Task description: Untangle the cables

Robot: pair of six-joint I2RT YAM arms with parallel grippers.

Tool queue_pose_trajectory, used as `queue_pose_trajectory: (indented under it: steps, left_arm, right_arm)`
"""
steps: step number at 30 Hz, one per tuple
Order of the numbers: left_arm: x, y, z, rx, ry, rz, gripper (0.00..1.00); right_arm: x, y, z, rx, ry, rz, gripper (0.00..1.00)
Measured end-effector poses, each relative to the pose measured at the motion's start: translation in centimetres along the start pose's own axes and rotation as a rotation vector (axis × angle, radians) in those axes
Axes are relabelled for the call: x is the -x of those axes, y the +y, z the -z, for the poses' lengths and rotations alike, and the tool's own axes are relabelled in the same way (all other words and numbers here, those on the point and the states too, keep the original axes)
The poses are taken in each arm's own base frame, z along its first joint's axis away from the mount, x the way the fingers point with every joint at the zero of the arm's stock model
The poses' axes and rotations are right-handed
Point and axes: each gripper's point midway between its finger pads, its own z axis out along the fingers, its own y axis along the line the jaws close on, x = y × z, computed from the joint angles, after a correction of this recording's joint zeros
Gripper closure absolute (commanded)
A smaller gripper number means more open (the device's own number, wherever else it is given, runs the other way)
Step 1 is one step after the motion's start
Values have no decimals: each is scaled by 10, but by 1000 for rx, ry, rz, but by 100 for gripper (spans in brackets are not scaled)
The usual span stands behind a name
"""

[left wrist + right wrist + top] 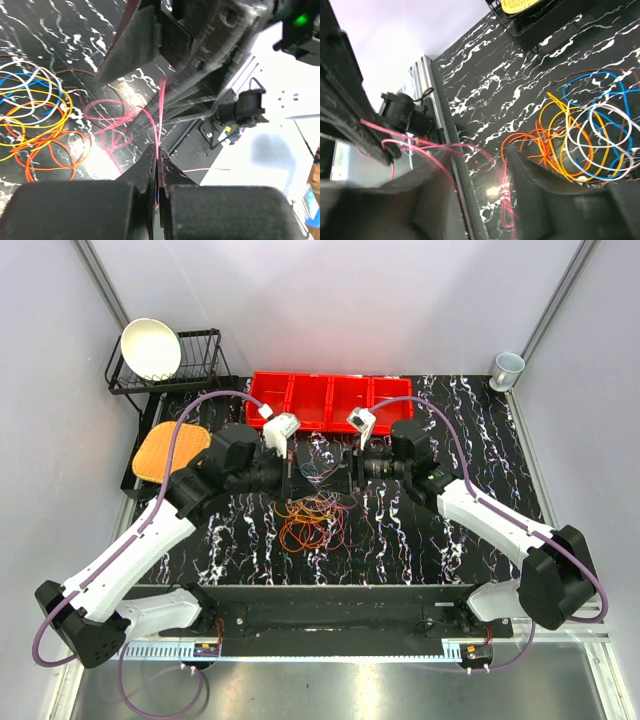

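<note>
The cables [312, 520] lie in a loose pile of orange, yellow, blue and white loops on the black marbled table, just in front of the two grippers. A thin pink cable [162, 100] hangs in loose loops from my left gripper [157, 152], which is shut on it. In the top view the left gripper [296, 478] faces my right gripper [345, 472] at close range above the pile. My right gripper [472, 155] has its jaws apart, and strands of the pink cable [420, 145] run between its fingers. The pile [590, 135] lies below it.
A red compartment tray [330, 400] stands behind the grippers. At the back left are a black wire rack [200, 350] with a white bowl [150, 348] and an orange pad [170, 450]. A mug [507, 368] stands at the back right.
</note>
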Motion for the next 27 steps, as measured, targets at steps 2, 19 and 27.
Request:
queue_pose_trajectory:
  steps: [2, 19, 27]
  left_arm:
    - [-1, -3, 0, -16, 4, -1, 100]
    - [-15, 50, 12, 259, -22, 22, 1]
    - [-69, 97, 56, 481, -33, 44, 1]
  right_arm:
    - [0, 0, -1, -3, 0, 2, 76]
    - [7, -14, -2, -123, -25, -50, 100]
    - [71, -45, 2, -367, -131, 8, 100]
